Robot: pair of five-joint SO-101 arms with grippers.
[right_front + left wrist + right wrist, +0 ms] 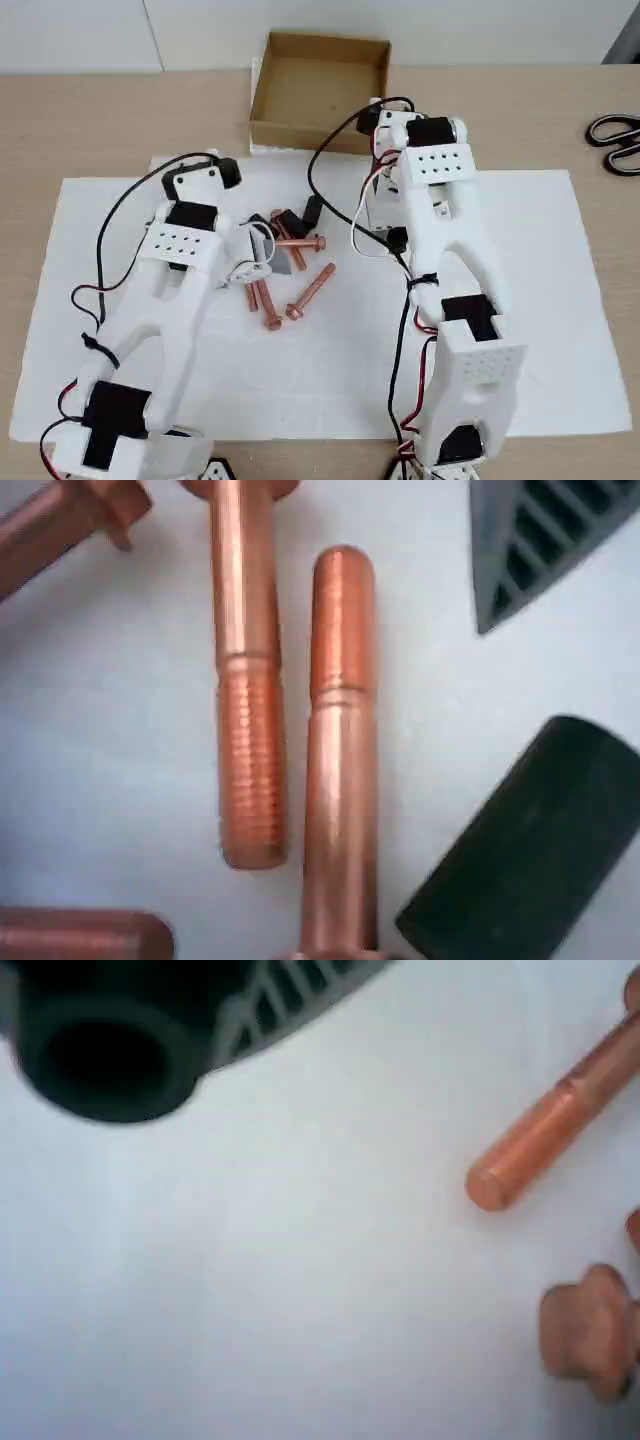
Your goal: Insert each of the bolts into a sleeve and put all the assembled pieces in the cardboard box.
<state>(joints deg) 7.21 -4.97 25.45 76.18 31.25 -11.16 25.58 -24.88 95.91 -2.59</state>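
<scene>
Left pincer [262, 256] hovers low over crowded bolts [340, 750], can't tell its grip | right pincer [215, 1020] pinches sleeve [100, 1055] | I fear nudging neighbours, scattering bolts.

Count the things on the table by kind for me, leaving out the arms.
Bolts: 5, maybe more in the pile
Sleeves: 4 that I can make out
Box: 1
Scissors: 1
Sheet: 1
Total: at least 12
</scene>
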